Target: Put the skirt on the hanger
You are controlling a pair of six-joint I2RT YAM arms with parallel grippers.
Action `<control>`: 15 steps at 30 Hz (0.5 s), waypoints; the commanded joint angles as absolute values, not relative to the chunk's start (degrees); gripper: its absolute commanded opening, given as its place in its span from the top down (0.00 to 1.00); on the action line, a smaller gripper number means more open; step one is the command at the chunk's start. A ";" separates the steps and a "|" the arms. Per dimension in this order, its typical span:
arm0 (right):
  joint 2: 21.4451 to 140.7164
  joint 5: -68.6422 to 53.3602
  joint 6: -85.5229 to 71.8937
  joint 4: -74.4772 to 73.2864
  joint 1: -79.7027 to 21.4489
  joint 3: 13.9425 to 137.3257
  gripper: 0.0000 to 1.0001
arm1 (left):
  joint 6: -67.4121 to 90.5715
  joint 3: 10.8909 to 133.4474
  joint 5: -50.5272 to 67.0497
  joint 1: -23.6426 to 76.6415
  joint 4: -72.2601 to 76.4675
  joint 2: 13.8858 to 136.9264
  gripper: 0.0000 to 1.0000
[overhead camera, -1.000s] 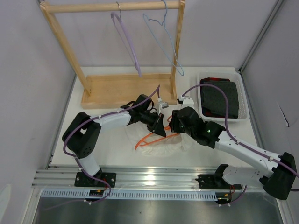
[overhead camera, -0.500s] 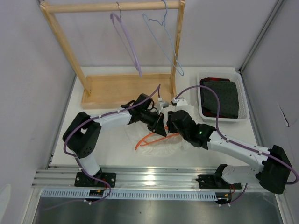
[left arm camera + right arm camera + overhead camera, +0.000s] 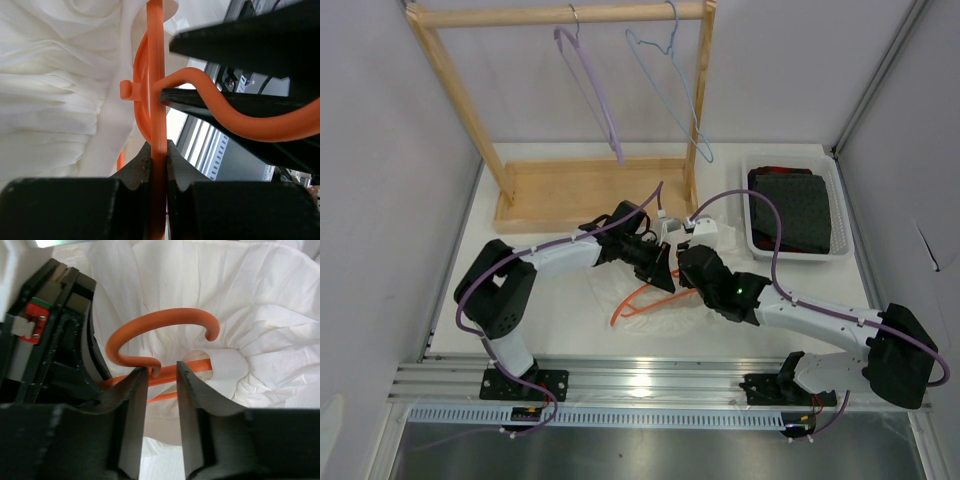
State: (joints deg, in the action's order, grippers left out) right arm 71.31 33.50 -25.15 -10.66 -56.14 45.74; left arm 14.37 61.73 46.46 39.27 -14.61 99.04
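**Left gripper** point(image 3: 658, 268): closed on the hanger point(image 3: 632, 298). In the left wrist view both fingers point(image 3: 141, 167) press against the straight orange bar, one on each side, with no gap showing.

**Right gripper** point(image 3: 692, 262): open by a narrow gap.
- In the right wrist view its fingertips point(image 3: 141, 377) stand either side of the short stem below the hook, with a sliver of space on each side.
- The hook curves over just beyond the tips.
- A firm grip on the stem cannot be confirmed.
- In the left wrist view the hook passes between the two right fingers and lies against the lower one.

**Relative position:** the two grippers are just beside each other, tips meeting at the hook end of the hanger.

**Skirt** point(image 3: 665, 312): lies spread on the worktop point(image 3: 550, 320), about midway between the left and right edges and closer to the near edge than the far edge.
- White gathered fabric surrounds the hook end.
- In the right wrist view part of the bar shows through a gap in the fabric.

**Hanger:** held up by the left gripper, hook end towards the grippers. One orange arm reaches past the skirt's left side towards the near-left corner.

**Other items:** a wooden rack point(image 3: 582, 192) stands at the far edge. A tray point(image 3: 792, 256) sits at the right edge.
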 commanded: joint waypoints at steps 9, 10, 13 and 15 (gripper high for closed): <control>69.17 40.42 -22.51 5.52 -57.48 39.73 0.74 | 12.83 63.37 45.88 39.99 -18.63 99.23 1.00; 69.08 40.95 -22.15 6.06 -57.92 39.55 0.75 | 12.75 63.37 45.97 39.90 -18.72 99.23 1.00; 69.43 42.18 -21.19 7.20 -58.10 39.64 0.80 | 12.48 63.19 45.88 39.99 -18.90 99.05 1.00; 69.43 42.62 -20.66 7.73 -58.10 39.55 0.91 | 12.48 63.28 45.79 40.08 -19.07 99.05 1.00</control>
